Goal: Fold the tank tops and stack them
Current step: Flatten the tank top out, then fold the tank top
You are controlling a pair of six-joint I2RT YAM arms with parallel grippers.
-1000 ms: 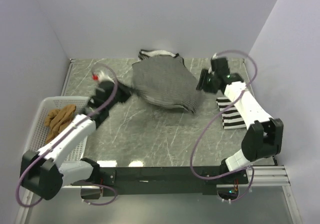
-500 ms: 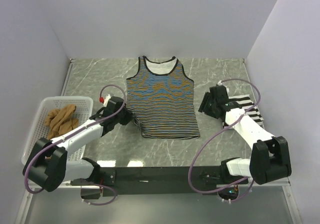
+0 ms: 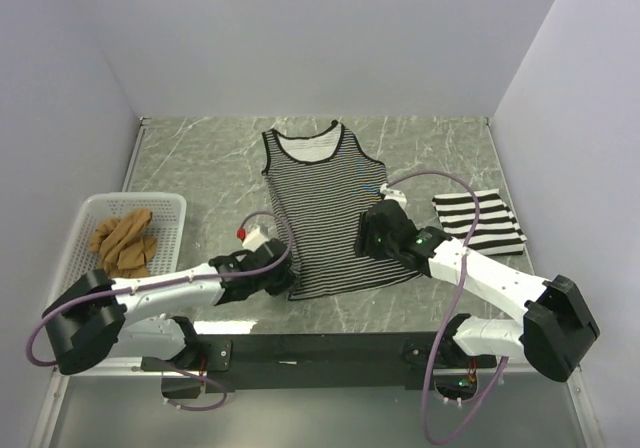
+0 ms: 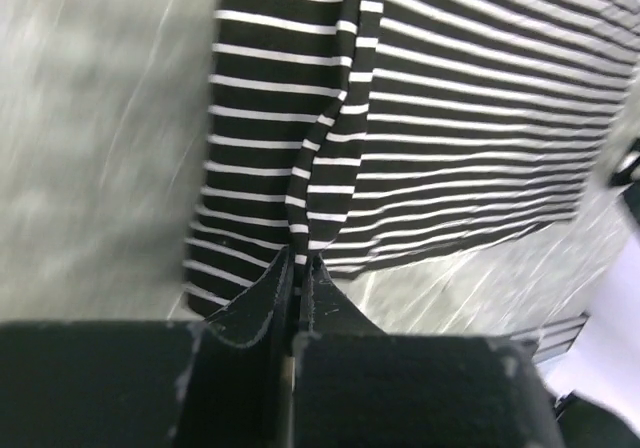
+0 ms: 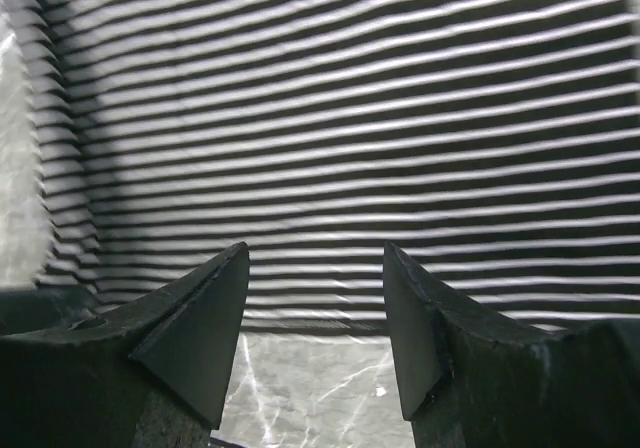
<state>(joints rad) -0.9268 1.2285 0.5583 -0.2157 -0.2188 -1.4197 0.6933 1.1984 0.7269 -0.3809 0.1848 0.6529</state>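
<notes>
Thin-striped top [image 3: 325, 218]: hem corners hidden under the arms, lying lengthwise, neck toward the far wall; left fingers [image 4: 268, 293] pinch its hem, right fingers [image 5: 205, 318] apart.

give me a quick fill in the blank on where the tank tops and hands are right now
The tan-brown top lies in the white ____.
The left hand is ____ on the hem of the thin-striped top.
The right hand hangs ____ over that top.
The folded wide-striped top lies on the robot's ____ side.
Missing words: basket; shut; open; right.
</notes>
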